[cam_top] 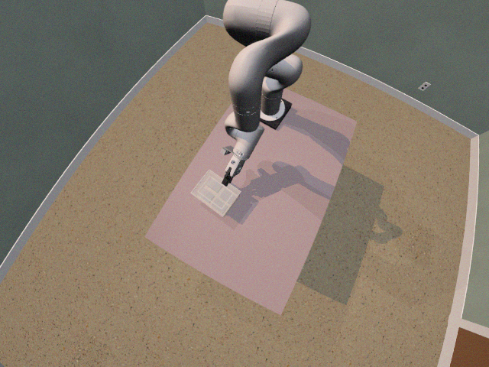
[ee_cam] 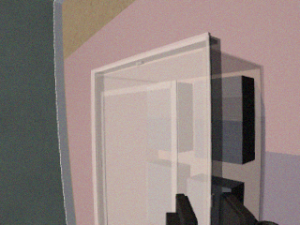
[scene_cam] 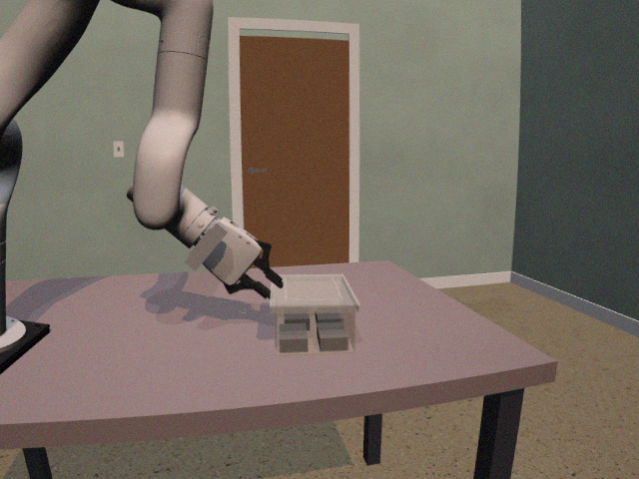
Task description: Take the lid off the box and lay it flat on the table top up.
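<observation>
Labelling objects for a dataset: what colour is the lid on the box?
Translucent whitish lid, clearest in the exterior view.

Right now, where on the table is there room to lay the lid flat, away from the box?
Widest bare stretch: the pink table between the box and the far end from the arm's base plate. Another lies on the box's shadow side, toward the long edge. Crowded: the base side, where the gripper is shut on the lid edge.
</observation>
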Controlling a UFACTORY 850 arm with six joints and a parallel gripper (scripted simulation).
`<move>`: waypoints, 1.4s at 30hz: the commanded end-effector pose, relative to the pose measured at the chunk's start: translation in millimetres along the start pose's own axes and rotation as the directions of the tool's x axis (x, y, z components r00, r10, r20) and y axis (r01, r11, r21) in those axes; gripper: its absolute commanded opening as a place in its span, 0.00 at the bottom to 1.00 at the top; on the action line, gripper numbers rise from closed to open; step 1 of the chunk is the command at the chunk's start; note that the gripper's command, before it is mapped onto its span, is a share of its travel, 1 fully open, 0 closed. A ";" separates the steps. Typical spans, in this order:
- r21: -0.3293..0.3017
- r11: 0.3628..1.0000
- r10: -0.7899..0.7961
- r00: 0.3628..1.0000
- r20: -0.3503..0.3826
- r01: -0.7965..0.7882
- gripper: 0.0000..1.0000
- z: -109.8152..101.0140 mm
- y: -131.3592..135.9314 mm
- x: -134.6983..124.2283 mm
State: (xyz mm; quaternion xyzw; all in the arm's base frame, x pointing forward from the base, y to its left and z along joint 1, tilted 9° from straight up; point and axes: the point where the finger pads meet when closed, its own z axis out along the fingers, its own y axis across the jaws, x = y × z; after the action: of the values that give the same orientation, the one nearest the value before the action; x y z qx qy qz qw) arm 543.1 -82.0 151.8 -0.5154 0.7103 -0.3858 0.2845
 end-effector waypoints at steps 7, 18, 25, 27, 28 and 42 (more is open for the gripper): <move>-0.012 1.000 0.000 1.000 0.000 0.000 0.00 -1.1 -2.9 -0.2; -0.015 1.000 0.000 1.000 0.000 0.000 0.00 -1.5 -3.4 -0.2; -0.024 1.000 0.000 1.000 0.000 0.000 0.00 -2.3 -4.5 -0.2; -0.029 1.000 0.000 1.000 0.000 0.000 0.00 -2.7 -5.1 -0.2; -0.032 0.999 0.000 1.000 0.000 0.000 0.00 -2.9 -5.4 -0.2; -0.051 0.999 0.000 1.000 0.000 0.000 0.00 -4.6 -7.8 -0.2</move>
State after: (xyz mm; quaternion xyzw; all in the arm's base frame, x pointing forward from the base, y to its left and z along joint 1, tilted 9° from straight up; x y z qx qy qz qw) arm 543.3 -82.0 160.3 -0.5222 0.7196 -0.3682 0.2718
